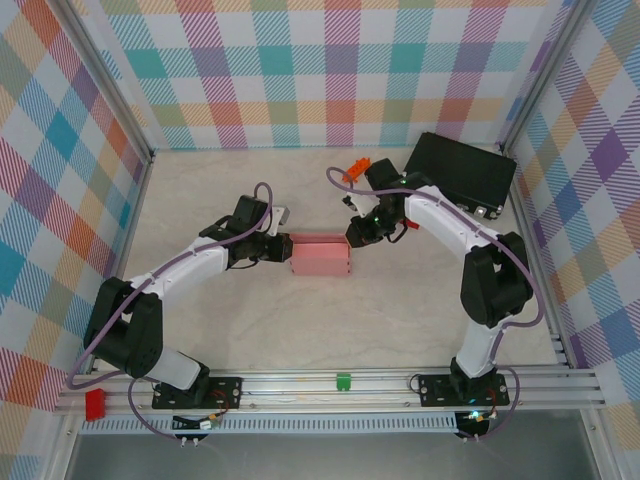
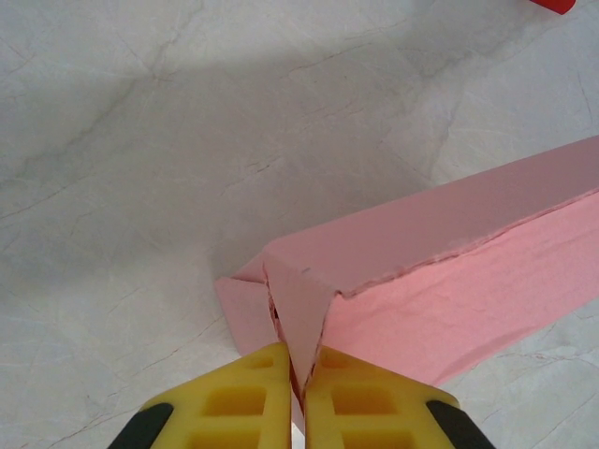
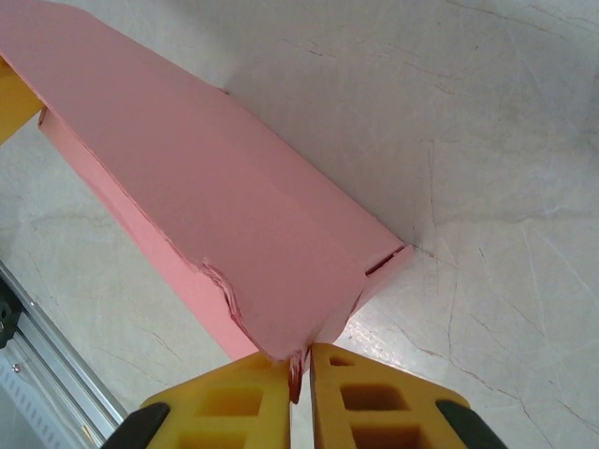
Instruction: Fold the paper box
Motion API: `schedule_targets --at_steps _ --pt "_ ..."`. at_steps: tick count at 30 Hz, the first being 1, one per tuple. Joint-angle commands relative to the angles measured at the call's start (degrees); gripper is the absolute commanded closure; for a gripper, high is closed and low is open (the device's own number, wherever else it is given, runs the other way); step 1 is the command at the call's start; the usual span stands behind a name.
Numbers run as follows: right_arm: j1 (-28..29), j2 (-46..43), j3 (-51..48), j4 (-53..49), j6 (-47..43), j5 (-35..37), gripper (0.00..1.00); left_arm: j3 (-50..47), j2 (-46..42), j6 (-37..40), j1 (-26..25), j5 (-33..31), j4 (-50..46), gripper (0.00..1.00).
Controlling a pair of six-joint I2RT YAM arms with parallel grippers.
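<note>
Near the middle of the pale marbled surface (image 1: 330, 320) lies the pink thin-cardboard paper box (image 1: 319, 255), a long, low rectangular shape lying on its side, its length running left to right between my two arms. My left jaws meet its left end and my right jaws meet its right end, so the box is spanned by both.

From my left wrist, the box (image 2: 449, 243) stretches away to the upper right. At its near end, a triangular flap folds down from the top panel, and another flap sticks out flat on the surface to the left. My yellow pads (image 2: 243, 398) are pressed together on the lower tip of that triangular flap, with only the card between them.

From my right wrist, the box (image 3: 215, 215) runs off to the upper left. Its long lower edge looks rough and slightly crumpled. My yellow pads (image 3: 370, 398) here are closed on the near bottom corner, a sliver of pink pinched between them. A small slot shows at the end of the top panel.

Behind my right arm, well apart from the box, a black rectangular hard case (image 1: 460, 172) sits tilted by the right wall, with a small orange-red object (image 1: 358, 172) just left of it.
</note>
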Motion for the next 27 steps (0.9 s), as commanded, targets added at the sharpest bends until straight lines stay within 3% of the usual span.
schedule_targets --at_steps 1,27 --pt "0.98 0.94 1.90 -1.75 0.08 -2.47 0.86 0.22 1.29 -0.41 -0.19 0.20 -2.55 0.90" --pt "1.08 2.42 3.94 -4.29 -0.27 -2.87 0.86 1.19 2.07 -0.38 -0.98 -0.69 -3.36 0.91"
